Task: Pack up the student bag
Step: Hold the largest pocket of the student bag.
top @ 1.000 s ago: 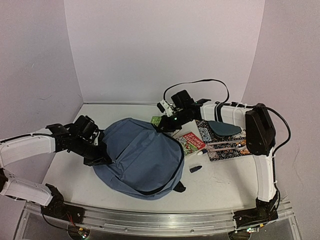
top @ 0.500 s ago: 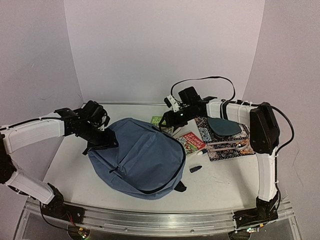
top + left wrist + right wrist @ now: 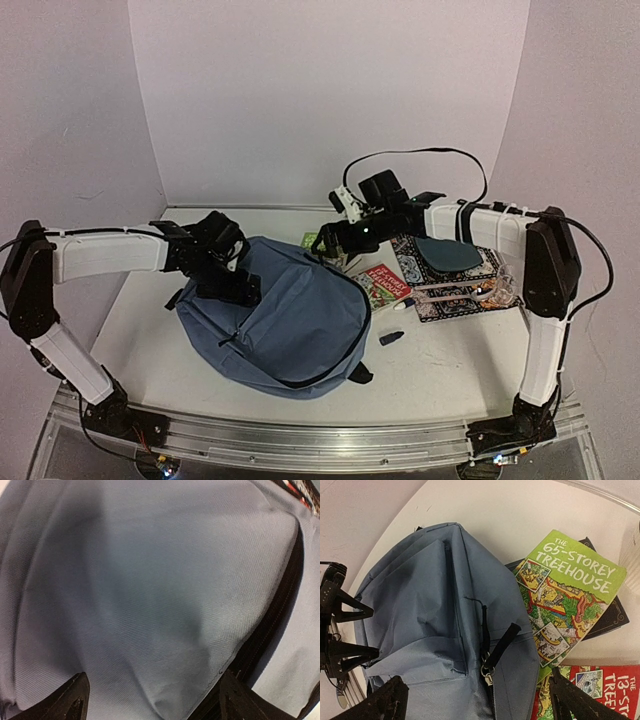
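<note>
While the left gripper (image 3: 150, 700) is resting on the upper-left fabric of the student bag (image 3: 285, 320), jaws spread wide and clamping nothing, the bag is lying flat on the tabletop (image 3: 440, 365), left of centre. Right gripper (image 3: 477, 702) is hovering over the bag's top end by the zipper pull (image 3: 486, 672), jaws wide open and empty. Green book (image 3: 570, 595) and red book (image 3: 607, 685) are lying just beside the bag on its right.

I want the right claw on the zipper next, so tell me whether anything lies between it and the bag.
Nothing visible does. The right claw hangs open above the bag, its zipper pulls straight below. The green book lies beside the bag, not between.
</note>
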Action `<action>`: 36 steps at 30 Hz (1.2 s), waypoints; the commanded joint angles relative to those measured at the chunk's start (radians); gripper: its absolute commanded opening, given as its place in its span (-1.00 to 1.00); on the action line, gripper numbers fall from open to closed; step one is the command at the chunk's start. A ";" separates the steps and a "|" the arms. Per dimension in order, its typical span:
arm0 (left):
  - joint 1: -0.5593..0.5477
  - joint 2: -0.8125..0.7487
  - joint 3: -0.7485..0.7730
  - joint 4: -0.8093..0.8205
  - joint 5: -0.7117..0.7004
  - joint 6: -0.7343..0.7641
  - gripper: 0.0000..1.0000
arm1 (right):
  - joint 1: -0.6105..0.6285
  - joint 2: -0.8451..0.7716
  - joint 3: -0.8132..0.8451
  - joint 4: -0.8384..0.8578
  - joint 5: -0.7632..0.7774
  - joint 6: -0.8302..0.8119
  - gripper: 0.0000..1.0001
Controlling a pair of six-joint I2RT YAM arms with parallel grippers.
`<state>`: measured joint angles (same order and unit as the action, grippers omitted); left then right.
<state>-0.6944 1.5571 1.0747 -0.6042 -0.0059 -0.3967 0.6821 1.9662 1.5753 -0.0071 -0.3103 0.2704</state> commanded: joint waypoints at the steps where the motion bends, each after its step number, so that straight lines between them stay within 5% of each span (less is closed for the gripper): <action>1: -0.058 0.050 0.055 0.048 -0.059 0.041 0.87 | 0.028 -0.053 -0.021 -0.008 0.042 0.021 0.97; 14: -0.181 0.139 0.113 0.059 -0.291 -0.007 0.91 | 0.151 0.023 0.057 -0.067 0.295 0.132 0.97; 25: -0.198 0.140 0.059 0.115 -0.350 -0.073 0.91 | 0.177 0.158 0.126 -0.160 0.462 0.160 0.96; 36: -0.198 0.213 0.062 0.178 -0.351 -0.115 0.89 | 0.156 0.133 -0.054 -0.123 0.465 0.171 0.20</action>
<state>-0.8894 1.7361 1.1305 -0.4725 -0.3429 -0.4955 0.8534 2.1294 1.5932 -0.0933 0.1520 0.4331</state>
